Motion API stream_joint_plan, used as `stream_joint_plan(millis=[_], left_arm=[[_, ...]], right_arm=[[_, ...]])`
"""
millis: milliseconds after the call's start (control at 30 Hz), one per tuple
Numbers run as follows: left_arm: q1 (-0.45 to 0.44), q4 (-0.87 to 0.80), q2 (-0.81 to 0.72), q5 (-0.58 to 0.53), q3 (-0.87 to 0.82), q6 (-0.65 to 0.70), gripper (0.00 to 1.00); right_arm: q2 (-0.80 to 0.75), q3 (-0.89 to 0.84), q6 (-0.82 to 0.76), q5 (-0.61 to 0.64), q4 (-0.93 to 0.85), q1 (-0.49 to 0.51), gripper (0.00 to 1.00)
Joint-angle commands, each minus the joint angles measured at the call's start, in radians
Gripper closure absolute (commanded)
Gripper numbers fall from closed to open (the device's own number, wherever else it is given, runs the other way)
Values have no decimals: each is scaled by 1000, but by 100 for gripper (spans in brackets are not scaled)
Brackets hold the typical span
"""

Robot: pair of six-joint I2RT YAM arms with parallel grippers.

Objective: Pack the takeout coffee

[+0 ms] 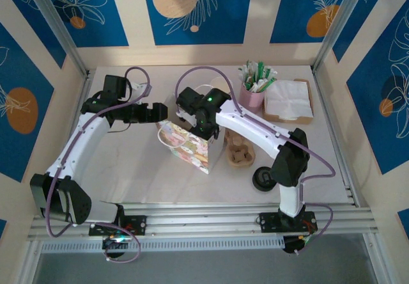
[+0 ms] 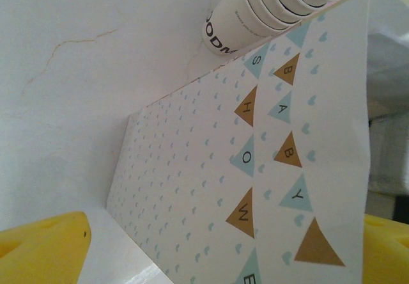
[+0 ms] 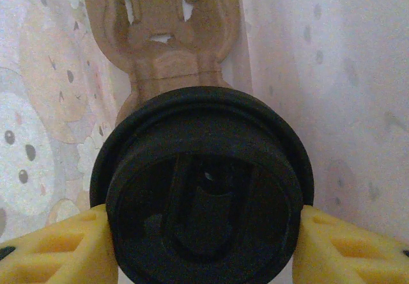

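A takeout coffee (image 3: 204, 188) with a round black lid sits between the yellow fingers (image 3: 51, 252) of my right gripper (image 3: 204, 252), which is shut on it. Patterned walls of the gift bag (image 3: 332, 73) rise on both sides, and a brown cardboard carrier (image 3: 160, 34) lies beyond the cup. From above, my right gripper (image 1: 201, 123) points down at the mouth of the gift bag (image 1: 186, 146). My left gripper (image 1: 153, 112) stands open just left of the bag, facing its pennant-printed side (image 2: 255, 169). The second takeout coffee (image 1: 262, 178) stands on the table near the right arm's elbow.
A cardboard cup carrier (image 1: 239, 151) lies right of the bag. At the back right are a pink cup of stirrers (image 1: 254, 92) and a napkin box (image 1: 287, 100). A stack of lidless white paper cups (image 2: 275, 9) lies behind the bag.
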Motion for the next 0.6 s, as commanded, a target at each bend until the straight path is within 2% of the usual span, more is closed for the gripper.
stream_joint_plan(millis=[0,567], left_arm=[[-15,-15,-9,-16,-4,6,5],[-17,-6,-11,-31,-6,4,5]], right_arm=[[-12,45,18,19,-21,9,40],[68,-63,21,-42,44,-2,41]])
